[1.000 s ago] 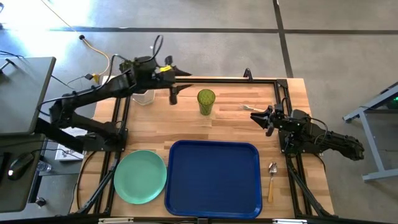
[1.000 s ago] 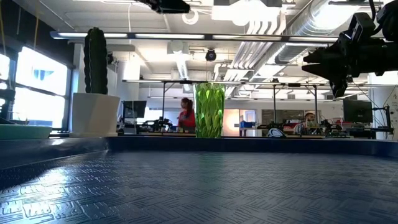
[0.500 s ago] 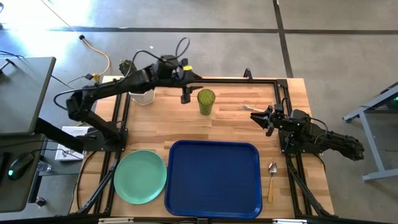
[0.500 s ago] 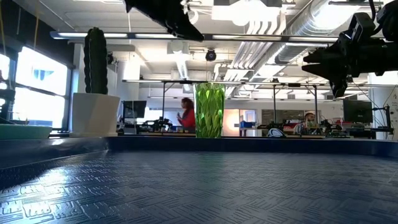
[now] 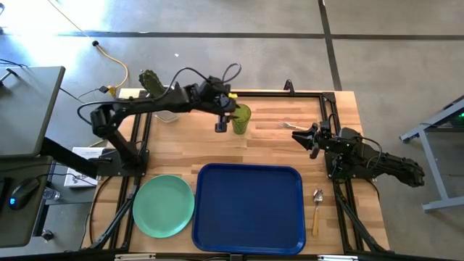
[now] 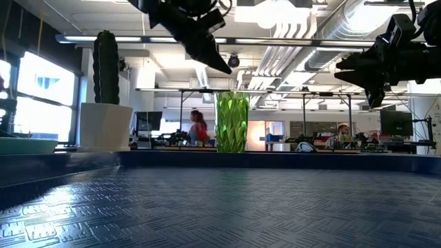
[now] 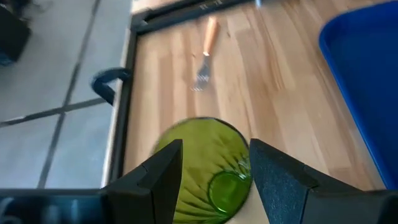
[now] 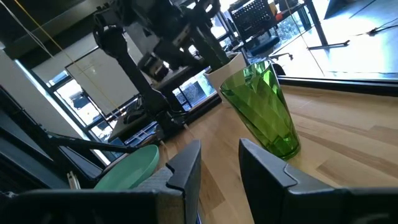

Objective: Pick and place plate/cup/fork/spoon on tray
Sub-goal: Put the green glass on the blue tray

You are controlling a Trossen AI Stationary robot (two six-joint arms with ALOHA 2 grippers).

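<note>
Grey tiled floor (image 5: 217, 18), bright windows (image 6: 41, 96), white ceiling ducts (image 6: 303, 31), office desks (image 6: 324, 141), wooden table top (image 5: 268, 148)

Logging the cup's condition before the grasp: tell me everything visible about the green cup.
The cup is a small translucent olive-green tumbler, plastic by its look, with faceted leaf-like ribbing on its wall and a round open rim. It stands upright and looks empty on the bare wooden table, beyond the blue tray's far edge, not on it. The left gripper hangs open just above and beside it, fingers not touching it.
</note>
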